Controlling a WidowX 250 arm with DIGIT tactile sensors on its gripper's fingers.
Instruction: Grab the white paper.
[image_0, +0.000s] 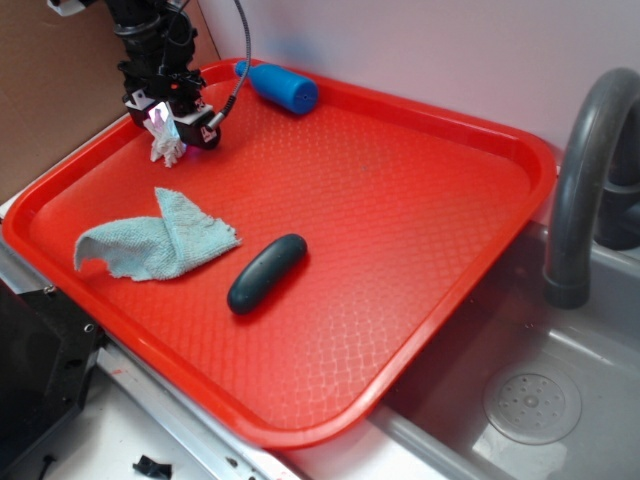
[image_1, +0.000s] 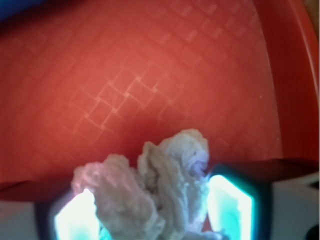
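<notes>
White paper (image_1: 150, 192) sits bunched between the fingers of the hand (image_0: 165, 128) at the red tray's (image_0: 430, 300) far-left corner — pinched from both sides, apparently so the soft wad cannot slip out.

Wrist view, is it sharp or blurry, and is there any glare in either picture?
Wrist view: soft overall, the white paper fuzzy, the fingers blown out to a bright glow. Exterior view: sharper, with mild sheen on the red tray and a bright glow at the gripper.
</notes>
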